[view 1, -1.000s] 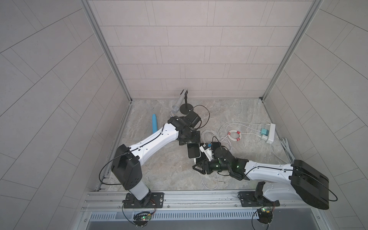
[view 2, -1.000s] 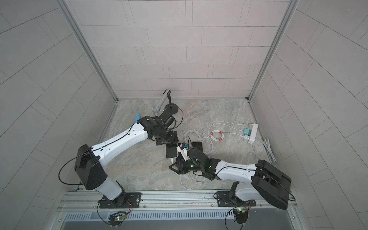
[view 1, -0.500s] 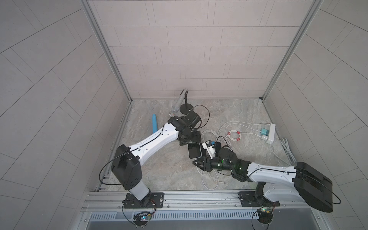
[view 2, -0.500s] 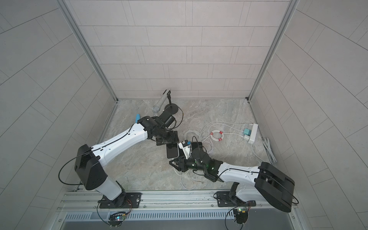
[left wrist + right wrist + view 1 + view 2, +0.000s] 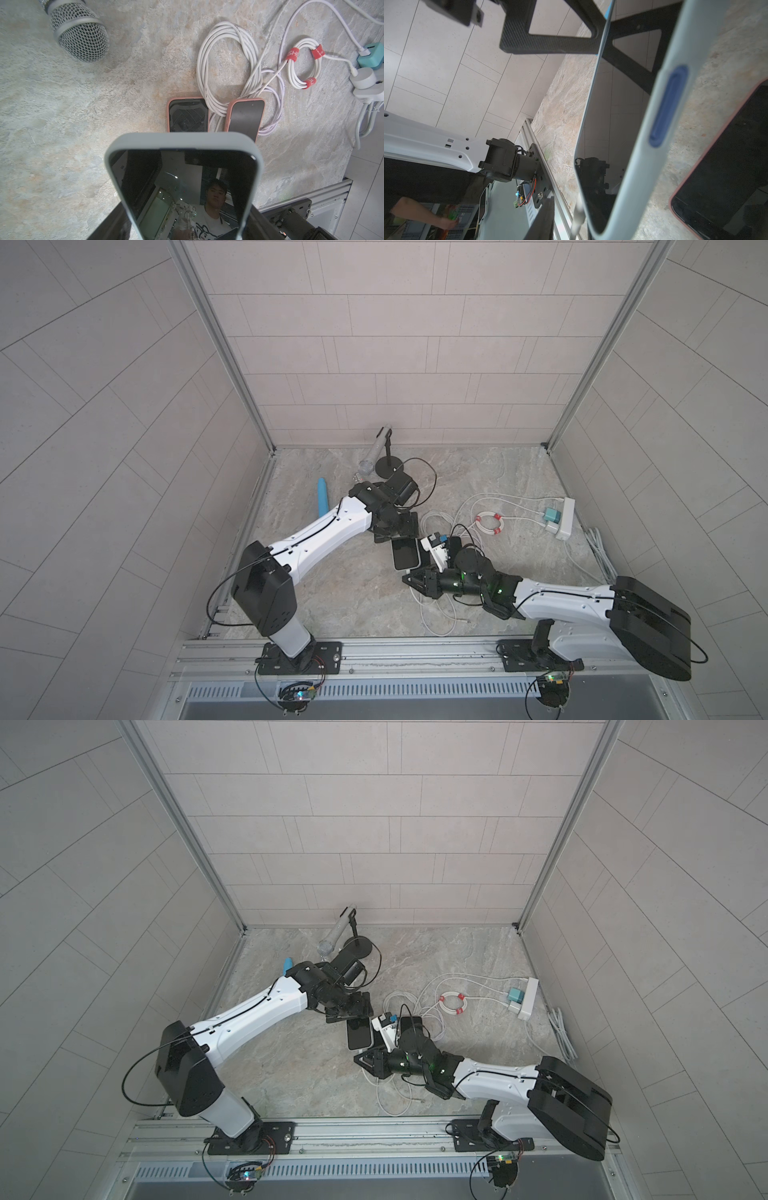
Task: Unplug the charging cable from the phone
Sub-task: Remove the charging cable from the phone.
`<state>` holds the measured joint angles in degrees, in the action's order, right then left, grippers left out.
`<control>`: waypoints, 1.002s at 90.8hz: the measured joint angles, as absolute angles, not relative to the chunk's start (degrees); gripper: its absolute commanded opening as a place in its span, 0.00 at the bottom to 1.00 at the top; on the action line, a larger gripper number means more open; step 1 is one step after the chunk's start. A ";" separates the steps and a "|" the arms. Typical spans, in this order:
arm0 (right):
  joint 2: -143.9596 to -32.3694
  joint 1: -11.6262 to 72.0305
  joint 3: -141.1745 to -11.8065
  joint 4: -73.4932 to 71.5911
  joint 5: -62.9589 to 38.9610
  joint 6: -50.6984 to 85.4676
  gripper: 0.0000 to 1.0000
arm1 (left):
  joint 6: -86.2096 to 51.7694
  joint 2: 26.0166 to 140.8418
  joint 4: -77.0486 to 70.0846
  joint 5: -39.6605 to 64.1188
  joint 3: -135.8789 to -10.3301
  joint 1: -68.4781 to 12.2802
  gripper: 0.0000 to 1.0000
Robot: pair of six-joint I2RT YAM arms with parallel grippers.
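One phone (image 5: 182,187): glossy black slab in a matte pale-grey rounded case, well apart from the white power strip (image 5: 565,519). The left gripper (image 5: 395,536) is clamped tight on its sides. The right gripper (image 5: 417,581) is at its far end, gap unclear. A smooth white cable (image 5: 577,216) is blurred there. The right wrist view alone shows a blue oval side button (image 5: 668,106).

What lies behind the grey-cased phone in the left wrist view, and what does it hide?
Two pink-cased phones lie screen-up on the stone table, a coiled white cable between them. The grey-cased phone covers their near ends, so plugs there cannot be seen.
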<state>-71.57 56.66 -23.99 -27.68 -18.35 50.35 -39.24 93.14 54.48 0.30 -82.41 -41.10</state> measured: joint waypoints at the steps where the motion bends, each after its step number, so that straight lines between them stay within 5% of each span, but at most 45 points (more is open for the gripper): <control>1: -71.57 56.66 -23.99 -27.68 -18.37 50.39 0.26 | -39.24 93.14 54.48 0.30 -82.41 -41.08 0.00; 55: -71.68 56.55 -23.99 -25.30 -18.09 51.94 0.01 | -39.16 93.14 54.96 0.67 -82.41 -40.51 0.00; 91: -71.66 56.51 -23.99 -24.16 -17.76 52.16 0.00 | -39.05 93.14 54.96 0.23 -82.39 -40.53 0.00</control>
<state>-71.66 56.51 -23.99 -24.16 -17.76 52.16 -39.05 93.14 54.96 0.23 -82.39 -40.53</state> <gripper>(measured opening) 0.049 0.781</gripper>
